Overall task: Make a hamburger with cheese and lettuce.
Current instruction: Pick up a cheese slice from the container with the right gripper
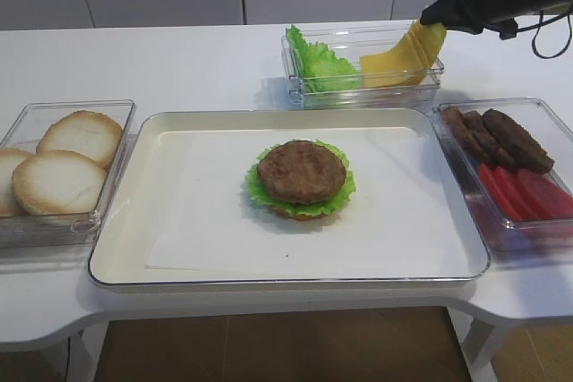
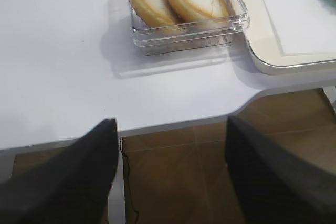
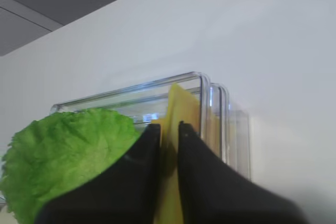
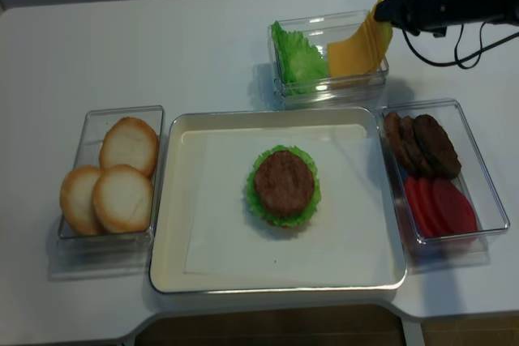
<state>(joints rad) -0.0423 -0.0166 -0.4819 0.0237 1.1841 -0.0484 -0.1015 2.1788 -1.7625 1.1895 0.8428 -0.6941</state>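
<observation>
The hamburger (image 1: 301, 176) sits mid-tray: a brown patty on frilly green lettuce (image 1: 260, 194) over a thin bun base. At the back right, my right gripper (image 1: 431, 17) reaches into the clear box of yellow slices. In the right wrist view its black fingers (image 3: 169, 125) are shut on the upright edge of one cheese slice (image 3: 181, 104), which fills the narrow gap between them. My left gripper (image 2: 170, 124) hangs open and empty over the table's front left edge, shown only in its own wrist view.
The cream tray (image 1: 179, 136) is lined with white paper. A clear box of pale bun halves (image 1: 63, 167) stands to its left. Another box at right holds dark patties (image 1: 501, 136) and red tomato slices (image 1: 528, 194). Loose green leaves (image 1: 318, 62) share the cheese box.
</observation>
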